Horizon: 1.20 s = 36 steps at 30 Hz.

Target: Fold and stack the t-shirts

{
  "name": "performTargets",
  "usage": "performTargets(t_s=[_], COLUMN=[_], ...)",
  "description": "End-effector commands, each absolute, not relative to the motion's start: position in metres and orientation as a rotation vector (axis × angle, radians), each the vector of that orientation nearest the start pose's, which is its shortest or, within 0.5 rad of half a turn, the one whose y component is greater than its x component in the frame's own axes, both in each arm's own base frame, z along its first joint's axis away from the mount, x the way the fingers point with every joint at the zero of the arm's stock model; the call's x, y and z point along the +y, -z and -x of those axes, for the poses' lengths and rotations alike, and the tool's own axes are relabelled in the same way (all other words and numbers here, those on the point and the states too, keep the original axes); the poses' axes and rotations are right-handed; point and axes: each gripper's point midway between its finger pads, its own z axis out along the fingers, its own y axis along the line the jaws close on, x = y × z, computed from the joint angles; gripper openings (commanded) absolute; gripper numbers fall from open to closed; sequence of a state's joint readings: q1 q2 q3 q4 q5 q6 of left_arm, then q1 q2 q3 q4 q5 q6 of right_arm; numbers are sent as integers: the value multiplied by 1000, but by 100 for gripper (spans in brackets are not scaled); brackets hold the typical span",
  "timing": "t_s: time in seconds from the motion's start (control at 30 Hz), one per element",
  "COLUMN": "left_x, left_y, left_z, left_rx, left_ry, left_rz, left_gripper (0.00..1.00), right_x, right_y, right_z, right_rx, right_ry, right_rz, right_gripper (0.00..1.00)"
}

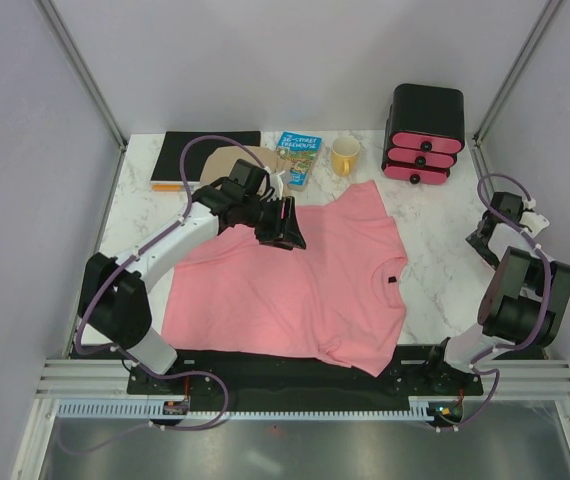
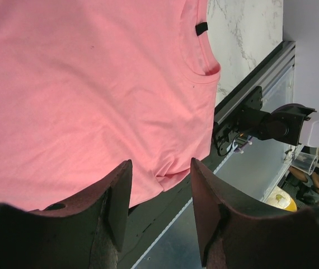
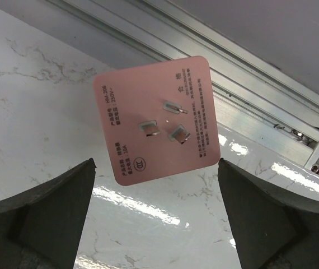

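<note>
The t-shirt (image 1: 295, 290) is lying spread across the worktop (image 1: 435, 270), reaching its near edge. By the right edge, the right gripper (image 3: 155, 165) is hovering over a pink plug adapter (image 3: 156, 120), jaws wide apart. The left gripper (image 1: 287, 228) is hanging above the shirt's far side, jaws apart and empty. A book (image 1: 298, 158) and a mug (image 1: 345, 156) are sitting along the far edge.

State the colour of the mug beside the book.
The mug is yellow, clearest in the top view.
</note>
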State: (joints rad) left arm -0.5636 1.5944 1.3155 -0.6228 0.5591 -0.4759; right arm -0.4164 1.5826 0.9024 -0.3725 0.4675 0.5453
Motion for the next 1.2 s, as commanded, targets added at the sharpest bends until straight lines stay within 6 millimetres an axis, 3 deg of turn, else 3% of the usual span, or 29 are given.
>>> performTargets(t_s=[0.0, 0.6, 0.7, 0.77, 0.87, 0.9, 1.17], left_x=[-299, -297, -296, -296, -297, -297, -301], left_y=[-185, -177, -176, -173, -172, -171, -175], left_z=[-265, -264, -265, -265, -265, -265, -269], left_rx=[2570, 2595, 2599, 2610, 2616, 2618, 2607], left_ry=[1110, 1077, 1075, 1071, 1073, 1074, 1078], left_rz=[-426, -452, -451, -446, -442, -442, -443], left_gripper=[53, 52, 52, 52, 52, 53, 52], right_x=[-207, -217, -221, -223, -224, -224, -205], right_y=[-62, -49, -49, -50, -51, -50, -47], right_z=[-303, -311, -314, -317, -320, -321, -343], right_rx=[2085, 2092, 2098, 2097, 2097, 2101, 2136], right_ry=[600, 650, 669, 677, 671, 667, 534], right_rz=[-1328, -1330, -1308, -1297, -1279, -1273, -1199], right_gripper=[98, 98, 95, 88, 67, 27, 12])
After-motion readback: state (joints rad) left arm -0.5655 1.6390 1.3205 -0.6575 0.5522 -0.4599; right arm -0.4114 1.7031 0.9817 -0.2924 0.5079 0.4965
